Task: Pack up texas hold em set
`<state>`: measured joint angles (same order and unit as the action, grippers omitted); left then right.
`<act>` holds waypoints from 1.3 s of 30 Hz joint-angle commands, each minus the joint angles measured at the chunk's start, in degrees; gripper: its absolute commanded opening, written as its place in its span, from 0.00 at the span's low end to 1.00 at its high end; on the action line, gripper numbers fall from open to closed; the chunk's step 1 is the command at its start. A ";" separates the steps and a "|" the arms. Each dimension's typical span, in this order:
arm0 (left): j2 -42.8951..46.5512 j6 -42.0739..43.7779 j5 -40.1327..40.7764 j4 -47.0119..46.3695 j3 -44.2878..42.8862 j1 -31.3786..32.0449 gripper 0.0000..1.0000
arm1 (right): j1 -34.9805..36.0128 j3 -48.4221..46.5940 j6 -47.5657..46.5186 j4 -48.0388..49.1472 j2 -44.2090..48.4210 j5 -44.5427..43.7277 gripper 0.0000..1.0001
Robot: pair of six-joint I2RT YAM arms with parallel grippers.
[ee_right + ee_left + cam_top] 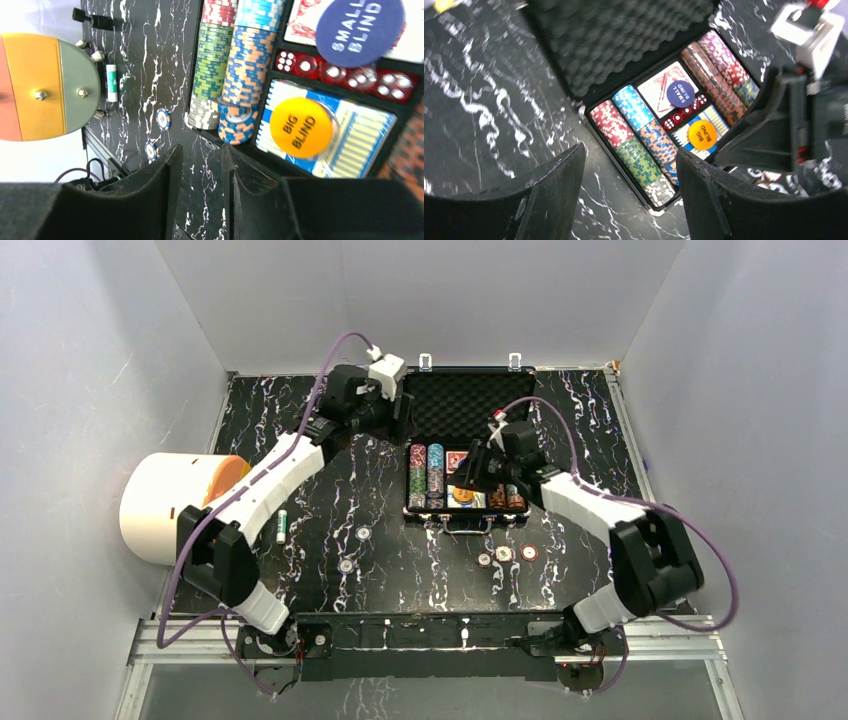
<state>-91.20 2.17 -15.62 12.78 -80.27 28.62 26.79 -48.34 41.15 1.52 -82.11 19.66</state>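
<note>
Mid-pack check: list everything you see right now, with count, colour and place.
case: one, black, open, back centre of table
chip rows: four, multicoloured, in case, two each side
loose chips: five, on table in front of case
red deck: one, case middle
blue deck: one, case middle
dice: five, red, between decks
navy button: one, on red deck
orange button: one, on blue deck
cylinder: one, green-white, table left
drum: one, white, orange face, left edge
table: black, marbled
left claw: open, empty, by lid's left edge
right claw: narrow gap, empty, over case
</note>
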 commanded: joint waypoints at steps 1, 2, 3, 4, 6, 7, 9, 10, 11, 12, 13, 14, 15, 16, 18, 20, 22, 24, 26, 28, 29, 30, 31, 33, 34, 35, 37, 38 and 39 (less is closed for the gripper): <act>4.92 -18.99 11.80 8.26 1.13 -1.30 0.65 | 1.80 -7.70 -2.00 2.38 -6.42 5.37 0.42; 6.68 -20.31 11.43 7.01 3.26 -1.64 0.66 | 2.43 -9.66 -2.83 0.30 -7.80 3.83 0.42; 8.39 -21.12 10.92 5.82 5.84 -1.91 0.66 | 3.24 -11.64 -4.14 -1.72 -9.27 2.30 0.42; 9.93 -21.76 10.68 4.64 8.27 -2.18 0.67 | 4.03 -13.53 -5.18 -4.25 -10.42 0.06 0.42; 12.34 -22.60 10.58 3.58 12.67 -2.66 0.68 | 5.89 -16.90 -7.46 -9.04 -12.51 -4.47 0.42; 13.30 -22.91 10.60 3.45 14.14 -2.81 0.69 | 6.69 -19.02 -8.76 -12.45 -13.34 -7.96 0.42; 15.27 -23.05 11.14 3.67 16.17 -3.14 0.69 | 8.59 -21.36 -11.70 -16.63 -14.99 -12.62 0.44; 15.87 -23.42 13.03 4.04 16.96 -3.25 0.69 | 9.52 -22.32 -12.70 -18.34 -15.87 -14.80 0.45; 16.36 -23.77 14.97 4.59 17.47 -3.37 0.69 | 10.38 -22.97 -13.63 -19.47 -16.55 -16.22 0.45; 16.89 -24.13 17.56 5.35 17.77 -3.46 0.70 | 11.14 -23.67 -14.29 -20.72 -17.14 -17.74 0.45; 17.28 -24.30 19.95 5.94 17.97 -3.48 0.70 | 11.97 -24.46 -14.86 -21.89 -17.28 -19.20 0.45; 17.68 -24.32 21.84 6.16 18.33 -3.56 0.70 | 12.71 -25.11 -15.39 -23.01 -19.19 -20.33 0.45; 18.01 -24.32 23.34 6.25 18.64 -3.64 0.70 | 13.43 -26.05 -15.73 -24.42 -20.16 -21.78 0.44; 18.19 -24.32 24.07 6.36 18.88 -3.73 0.71 | 14.12 -26.86 -15.99 -25.66 -20.96 -22.98 0.43; 18.25 -24.04 23.95 6.03 19.43 -3.86 0.71 | 14.89 -27.76 -15.91 -27.29 -22.06 -24.71 0.41; 17.96 -23.91 23.00 5.51 19.97 -3.86 0.72 | 15.21 -27.47 -15.83 -26.85 -22.39 -25.18 0.37; 17.39 -23.74 21.92 5.41 20.14 -3.92 0.72 | 15.26 -27.10 -15.70 -26.20 -22.45 -25.54 0.35; 16.83 -23.42 21.36 5.42 20.23 -3.94 0.71 | 15.25 -27.19 -15.58 -25.96 -22.41 -26.34 0.33; 16.44 -23.03 21.62 5.48 20.33 -3.93 0.72 | 15.26 -27.22 -15.26 -25.86 -22.01 -26.86 0.32; 16.26 -22.84 21.62 5.50 20.45 -3.92 0.72 | 15.27 -26.63 -15.08 -24.92 -21.22 -26.61 0.32; 16.30 -22.75 21.65 5.51 20.54 -3.92 0.72 | 15.31 -26.49 -15.23 -24.38 -20.88 -26.12 0.32; 16.31 -22.79 21.68 5.58 20.59 -3.92 0.72 | 15.31 -26.46 -15.34 -24.10 -20.51 -25.83 0.33; 16.31 -22.81 21.67 5.67 20.51 -3.92 0.72 | 15.27 -26.46 -15.62 -23.85 -19.95 -25.44 0.34; 16.31 -23.10 21.71 5.79 20.50 -3.92 0.72 | 15.28 -26.32 -15.76 -23.31 -18.27 -25.12 0.38; 16.39 -23.36 21.76 5.99 20.43 -4.00 0.72 | 15.27 -26.09 -15.79 -22.91 -17.22 -25.00 0.40; 16.49 -23.80 21.77 6.29 20.42 -4.05 0.73 | 15.29 -25.72 -15.90 -22.21 -15.82 -24.66 0.42; 16.78 -25.32 21.91 7.13 20.55 -4.61 0.73 | 15.29 -25.33 -15.86 -21.85 -14.01 -24.08 0.45; 17.02 -26.33 22.05 7.69 20.70 -5.08 0.73 | 15.53 -25.24 -16.17 -21.89 -13.42 -23.78 0.47; 17.40 -27.29 22.18 8.23 20.86 -5.75 0.73 | 16.04 -25.21 -16.42 -22.09 -13.06 -23.92 0.49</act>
<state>-75.48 -22.00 5.43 18.48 -60.36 24.64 42.02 -73.25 26.04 -23.05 -100.75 -4.93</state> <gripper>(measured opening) 0.725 0.459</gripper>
